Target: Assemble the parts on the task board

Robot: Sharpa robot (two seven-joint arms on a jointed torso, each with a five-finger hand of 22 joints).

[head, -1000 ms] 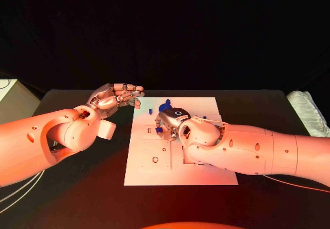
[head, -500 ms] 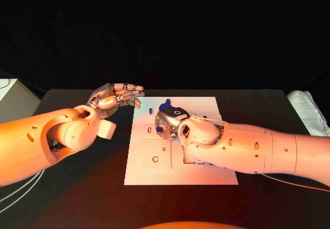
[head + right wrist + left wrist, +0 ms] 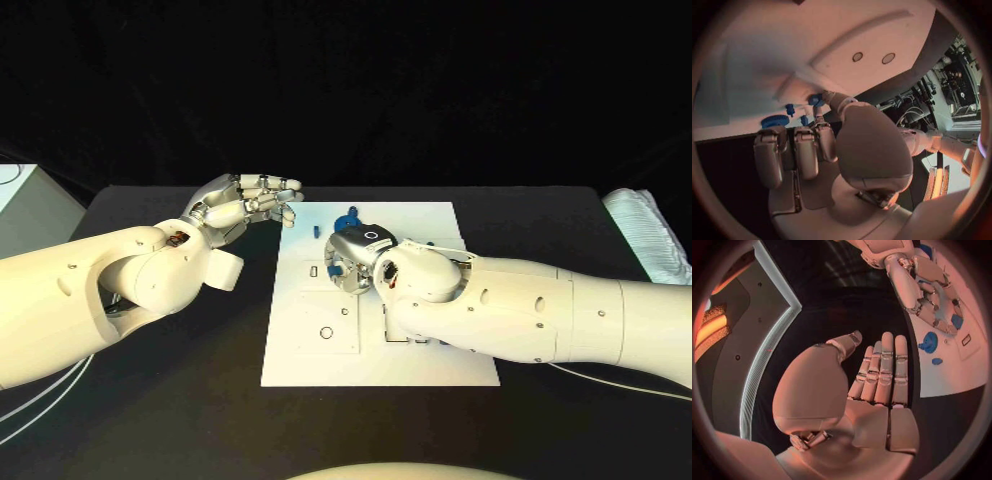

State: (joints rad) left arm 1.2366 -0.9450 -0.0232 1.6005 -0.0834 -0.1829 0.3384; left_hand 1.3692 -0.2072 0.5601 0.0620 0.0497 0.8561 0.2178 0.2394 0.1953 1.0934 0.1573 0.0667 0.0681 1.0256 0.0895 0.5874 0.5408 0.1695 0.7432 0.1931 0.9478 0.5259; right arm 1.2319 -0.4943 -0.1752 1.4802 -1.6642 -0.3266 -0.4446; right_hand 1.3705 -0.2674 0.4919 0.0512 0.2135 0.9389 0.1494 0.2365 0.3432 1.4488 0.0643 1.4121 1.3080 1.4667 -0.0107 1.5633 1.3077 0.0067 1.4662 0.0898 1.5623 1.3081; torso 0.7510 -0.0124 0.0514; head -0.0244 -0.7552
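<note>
Left hand (image 3: 248, 200) hovers off the task board's (image 3: 433, 360) far left corner in the head view, fingers side by side, holding nothing; right hand (image 3: 358, 258) lies over the board. Left wrist view: fingers straight, a blue part (image 3: 929, 341) on the board. Right wrist view: fingertips pinch a small blue part (image 3: 815, 100).

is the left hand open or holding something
Open. The left hand holds nothing in its wrist view: its fingers lie straight, side by side, over the dark table beside the white board.
</note>
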